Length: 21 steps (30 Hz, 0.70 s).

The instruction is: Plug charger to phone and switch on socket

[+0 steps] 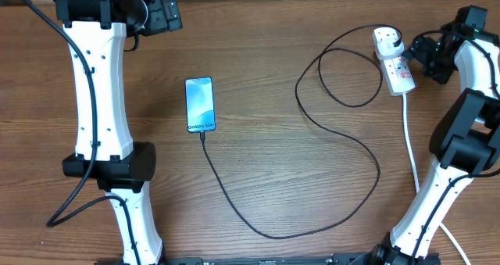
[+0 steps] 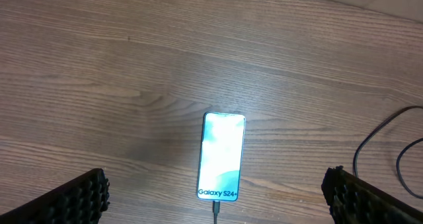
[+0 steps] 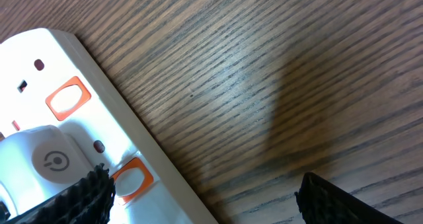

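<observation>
White arm links (image 1: 98, 77), black joints (image 1: 117, 165), black cables (image 1: 78, 208), ribbed black pads (image 2: 73, 201)

The lit phone (image 1: 199, 104) lies flat, charger (image 1: 378, 170) seemingly plugged in, looping to the white socket (image 1: 393, 59).

The thin black charger cable (image 1: 275, 236) runs from the slim blue-lit phone (image 1: 199, 102) in a wide loop to the white power strip (image 1: 397, 71), just beside my right gripper (image 1: 416, 54).

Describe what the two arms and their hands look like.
Left arm and right arm: white shells with black joints. A black wire runs down the left arm. Left hand and right hand are black, with ridged black fingers.
</observation>
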Tool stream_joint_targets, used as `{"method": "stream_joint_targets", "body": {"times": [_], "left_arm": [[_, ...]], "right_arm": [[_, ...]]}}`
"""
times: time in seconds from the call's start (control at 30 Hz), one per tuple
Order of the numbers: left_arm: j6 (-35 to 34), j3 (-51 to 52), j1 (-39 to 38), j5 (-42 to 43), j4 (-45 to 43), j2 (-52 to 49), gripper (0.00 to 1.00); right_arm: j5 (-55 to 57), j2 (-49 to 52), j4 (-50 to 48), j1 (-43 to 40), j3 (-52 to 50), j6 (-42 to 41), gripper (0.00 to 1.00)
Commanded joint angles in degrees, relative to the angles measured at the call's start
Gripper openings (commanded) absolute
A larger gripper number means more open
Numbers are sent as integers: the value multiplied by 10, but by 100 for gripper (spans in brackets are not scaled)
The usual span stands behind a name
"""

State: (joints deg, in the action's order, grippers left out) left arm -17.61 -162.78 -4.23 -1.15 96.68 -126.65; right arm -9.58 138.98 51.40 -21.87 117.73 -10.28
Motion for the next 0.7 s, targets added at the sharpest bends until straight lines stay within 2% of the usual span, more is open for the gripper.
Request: {"method": "stream_joint_targets", "body": {"times": [0.0, 0.67], "left_arm": [[0, -5, 4, -8, 1, 6, 99], [0, -5, 4, -8, 1, 6, 99]], "right_arm": [[-7, -6, -5, 10, -4, 3, 88], [-17, 14, 5, 13, -4, 3, 88]]}}
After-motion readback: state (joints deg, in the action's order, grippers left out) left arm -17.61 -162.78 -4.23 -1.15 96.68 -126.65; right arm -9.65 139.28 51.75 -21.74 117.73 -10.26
